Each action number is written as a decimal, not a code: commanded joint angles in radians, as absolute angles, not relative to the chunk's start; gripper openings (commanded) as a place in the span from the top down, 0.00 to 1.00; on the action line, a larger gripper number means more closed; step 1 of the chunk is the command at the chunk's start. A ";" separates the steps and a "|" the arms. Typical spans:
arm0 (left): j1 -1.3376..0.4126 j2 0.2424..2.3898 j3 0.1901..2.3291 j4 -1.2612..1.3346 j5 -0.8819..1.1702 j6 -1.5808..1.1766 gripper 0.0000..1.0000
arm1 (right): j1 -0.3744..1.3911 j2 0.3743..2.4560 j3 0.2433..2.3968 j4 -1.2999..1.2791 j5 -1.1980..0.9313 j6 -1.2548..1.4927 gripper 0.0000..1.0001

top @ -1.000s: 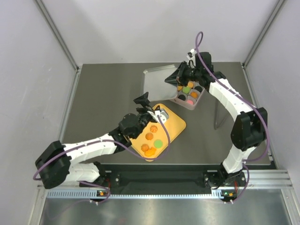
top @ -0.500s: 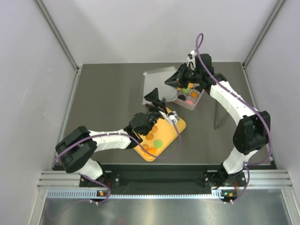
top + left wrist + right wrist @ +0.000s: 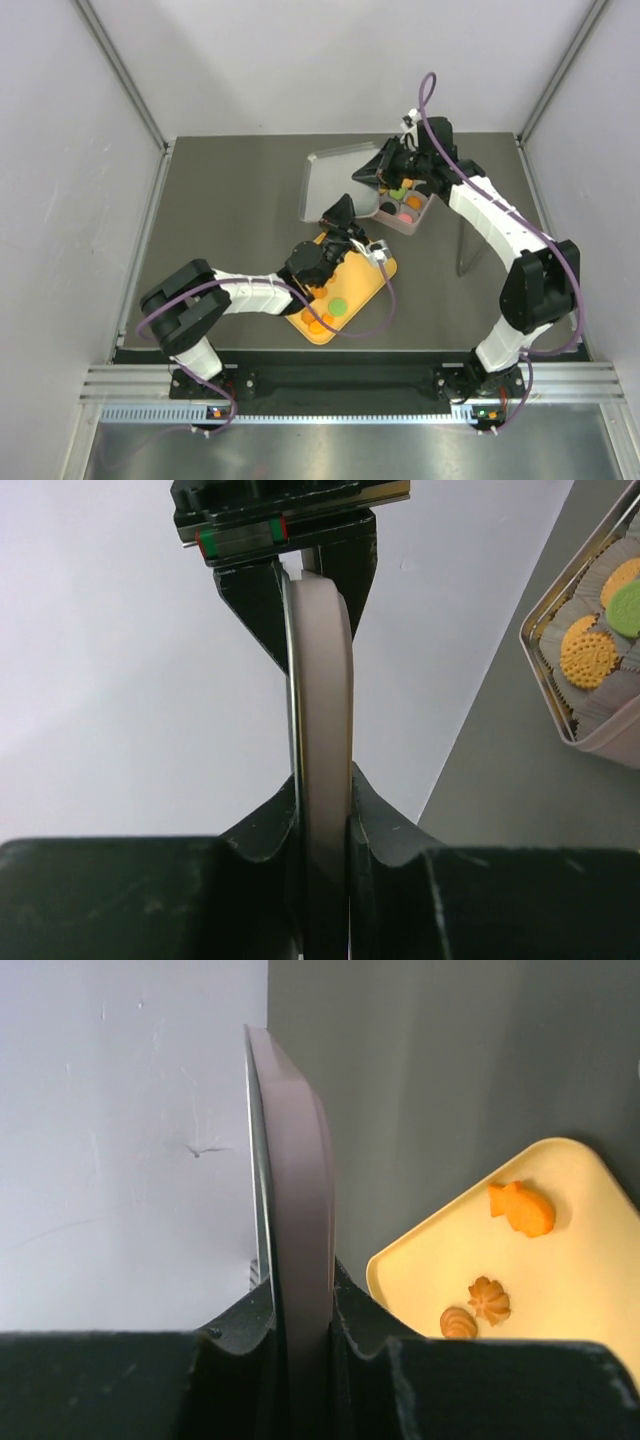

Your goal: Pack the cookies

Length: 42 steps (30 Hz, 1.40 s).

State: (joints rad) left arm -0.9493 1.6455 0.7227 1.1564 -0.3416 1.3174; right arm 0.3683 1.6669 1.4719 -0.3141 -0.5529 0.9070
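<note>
Both grippers pinch a flat silver-grey tin lid (image 3: 330, 180) at the back of the table. My right gripper (image 3: 372, 172) is shut on its right edge (image 3: 298, 1160). At the lid's near edge, my left gripper (image 3: 340, 212) is closed on the thin rim (image 3: 320, 680), with both pads touching it. Cookies lie on the orange tray (image 3: 372, 272): a green one (image 3: 339, 306) and orange ones (image 3: 322, 292). The right wrist view shows orange cookies (image 3: 520, 1208) on the tray (image 3: 580, 1270). More cookies (image 3: 590, 650) sit in the pink tin (image 3: 392, 222).
The pink tin (image 3: 600, 742) stands just right of the lid, under my right wrist. The orange tray lies in front of the lid, partly beneath my left forearm. White enclosure walls and metal rails bound the dark table (image 3: 220, 210).
My left arm swung from above the orange tray to the lid's near edge, and its jaws closed on the rim. The right gripper kept its hold in place.
</note>
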 commanded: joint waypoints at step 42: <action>-0.353 1.770 1.601 0.262 0.618 -0.474 1.00 | 0.074 1.673 1.336 -0.388 0.044 0.526 0.47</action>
State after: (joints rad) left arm -0.3813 1.7378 1.5410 0.2165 0.4240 -0.2623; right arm 0.0692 1.6524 1.2469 -0.4183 -0.0086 0.5514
